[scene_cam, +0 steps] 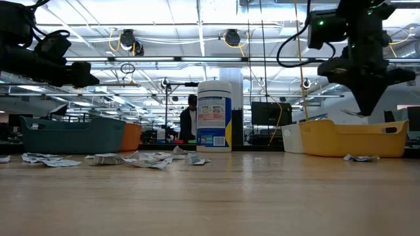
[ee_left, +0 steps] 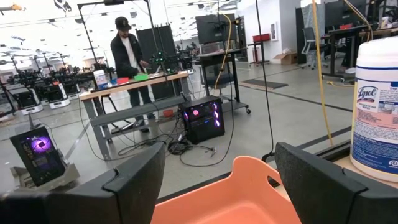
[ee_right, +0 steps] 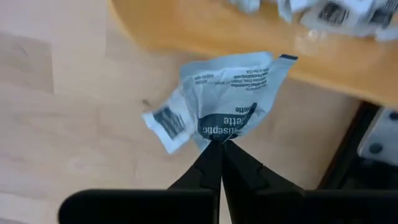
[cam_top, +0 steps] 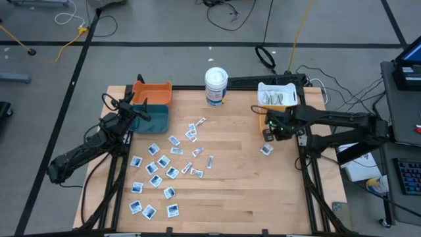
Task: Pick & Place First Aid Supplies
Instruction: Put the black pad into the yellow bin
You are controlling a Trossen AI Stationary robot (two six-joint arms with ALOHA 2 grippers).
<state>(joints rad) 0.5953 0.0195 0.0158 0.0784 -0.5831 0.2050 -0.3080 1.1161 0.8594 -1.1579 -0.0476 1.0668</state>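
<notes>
Approx. two dozen sachets [cam_top: 161, 172] lie scattered at 7–9 o'clock on the surface [cam_top: 250, 197]; one stray [cam_top: 266, 149] at 3. Right pincer [ee_right: 219, 144], pressed together, pinches an antiseptic sachet [ee_right: 217, 102] above the surface beside the yellow bin [cam_top: 266, 118], which already holds some. Judged early stage. Left pincer [ee_left: 217, 180] spread, empty, over orange bin [cam_top: 152, 92]. Tub [cam_top: 216, 86] at 12, no obstruction.

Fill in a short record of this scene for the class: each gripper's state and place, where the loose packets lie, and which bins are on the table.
right gripper: shut on an antiseptic packet, beside the yellow bin
left gripper: open, empty, over the orange bin
loose packets: scattered on the table, left of centre
other bins: teal bin, white bin
tub: upright at the table's back edge
</notes>
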